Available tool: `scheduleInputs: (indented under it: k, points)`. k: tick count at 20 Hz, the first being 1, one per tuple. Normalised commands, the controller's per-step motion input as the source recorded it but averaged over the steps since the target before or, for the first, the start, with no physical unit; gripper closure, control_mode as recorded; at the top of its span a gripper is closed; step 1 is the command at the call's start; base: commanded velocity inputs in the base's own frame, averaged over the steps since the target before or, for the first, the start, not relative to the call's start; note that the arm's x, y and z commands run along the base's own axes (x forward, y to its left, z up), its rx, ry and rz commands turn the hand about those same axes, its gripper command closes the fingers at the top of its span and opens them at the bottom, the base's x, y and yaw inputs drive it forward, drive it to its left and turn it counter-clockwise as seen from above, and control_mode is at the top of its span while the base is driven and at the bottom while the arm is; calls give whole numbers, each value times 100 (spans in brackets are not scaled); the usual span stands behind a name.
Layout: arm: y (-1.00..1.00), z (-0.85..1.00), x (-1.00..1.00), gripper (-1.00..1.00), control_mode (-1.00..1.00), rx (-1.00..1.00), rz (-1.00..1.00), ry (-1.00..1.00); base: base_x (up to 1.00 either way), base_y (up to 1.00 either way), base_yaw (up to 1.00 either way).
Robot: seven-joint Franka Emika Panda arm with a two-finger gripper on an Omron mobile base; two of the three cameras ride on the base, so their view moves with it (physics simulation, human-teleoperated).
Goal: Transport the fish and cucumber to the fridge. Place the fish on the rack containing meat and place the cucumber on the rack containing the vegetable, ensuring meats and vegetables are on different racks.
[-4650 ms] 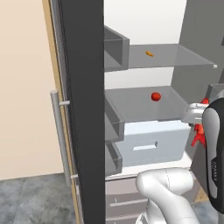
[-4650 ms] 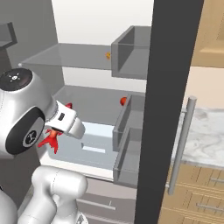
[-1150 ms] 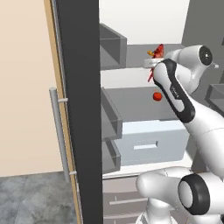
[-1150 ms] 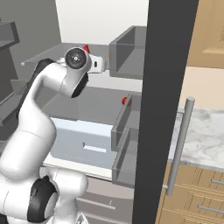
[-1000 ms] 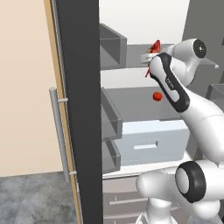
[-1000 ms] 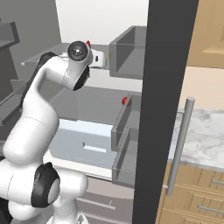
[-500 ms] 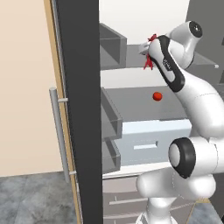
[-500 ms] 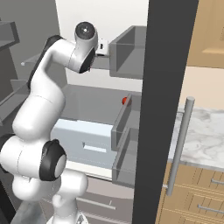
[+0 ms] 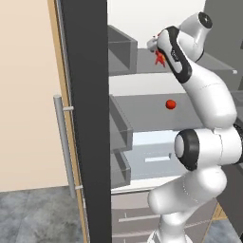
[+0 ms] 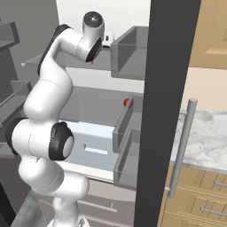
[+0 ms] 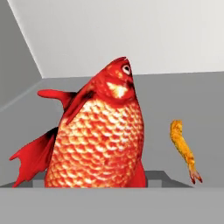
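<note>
The fish [image 11: 98, 135] fills the centre of the hand view: bright red, scaled body, white-ringed eye toward the top of the frame, fins spread to the left. Its lower end runs out of sight at the bottom edge where the fingertips would be, so the grip itself cannot be made out. In the left base view, upper right of centre, the fish [image 9: 159, 57] sits at the gripper [image 9: 157, 47], which appears to hold it, jaws partly apart. To its right in the hand view lies the meat [image 11: 183, 150], a slim orange piece on the grey upper shelf [image 11: 192, 96] of the fridge [image 9: 85, 118]. The vegetable [image 9: 170, 104], a red ball, rests on the shelf below.
</note>
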Motion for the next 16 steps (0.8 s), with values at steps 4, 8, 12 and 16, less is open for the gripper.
scheduleInputs:
  k: [4,8,12,16]
  points:
    - [5,-15,63,100,-100,0,0,0,0,0,0]
    - [4,-42,59,100,-100,0,0,0,0,0,0]
    - [0,-47,32,100,-100,0,0,0,0,0,0]
    - [4,-45,9,-100,-100,0,0,0,0,0,0]
